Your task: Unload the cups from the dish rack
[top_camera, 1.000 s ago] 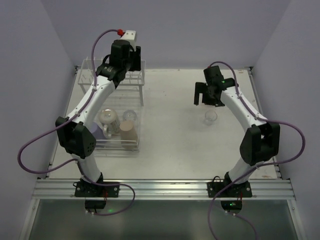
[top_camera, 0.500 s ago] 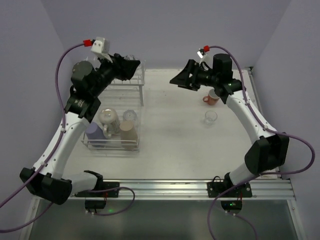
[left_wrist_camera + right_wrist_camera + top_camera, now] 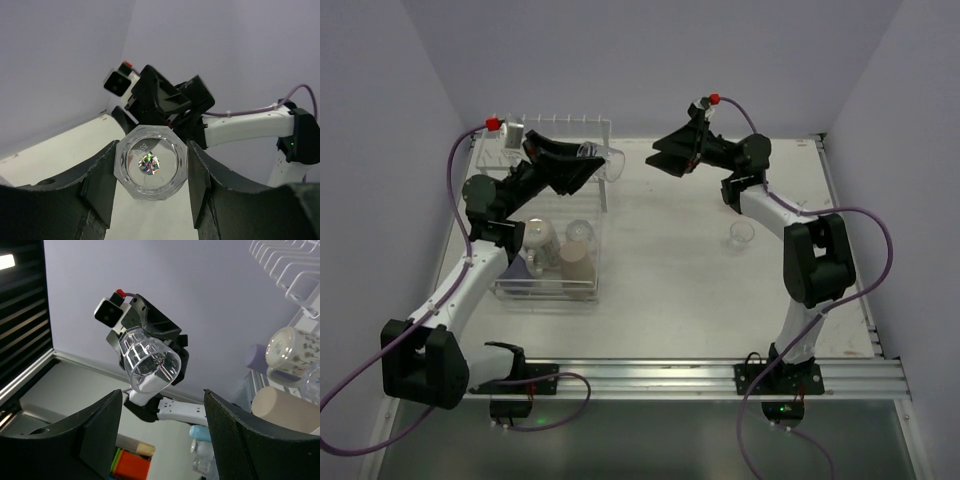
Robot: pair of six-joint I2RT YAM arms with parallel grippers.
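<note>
My left gripper (image 3: 588, 163) is shut on a small clear glass (image 3: 608, 160) and holds it in the air right of the dish rack's upper shelf (image 3: 545, 135). In the left wrist view the glass (image 3: 151, 162) sits base-on between my fingers (image 3: 102, 185). My right gripper (image 3: 667, 156) is open and empty, raised, facing the glass (image 3: 150, 362) from the right, apart from it. A salmon-pink mug (image 3: 731, 196) and another clear glass (image 3: 741, 235) stand on the table. The lower basket (image 3: 548, 292) holds a white mug (image 3: 535, 236), a clear glass (image 3: 579, 231), a tan tumbler (image 3: 577, 264) and a lavender cup (image 3: 514, 266).
The right forearm crosses above the salmon mug and hides it. The enclosure's walls stand behind and on both sides. A metal rail (image 3: 650, 375) runs along the near edge.
My left gripper has come off the upper shelf with a clear glass and risen. My right gripper rose off the salmon mug's spot and turned left toward the glass.
</note>
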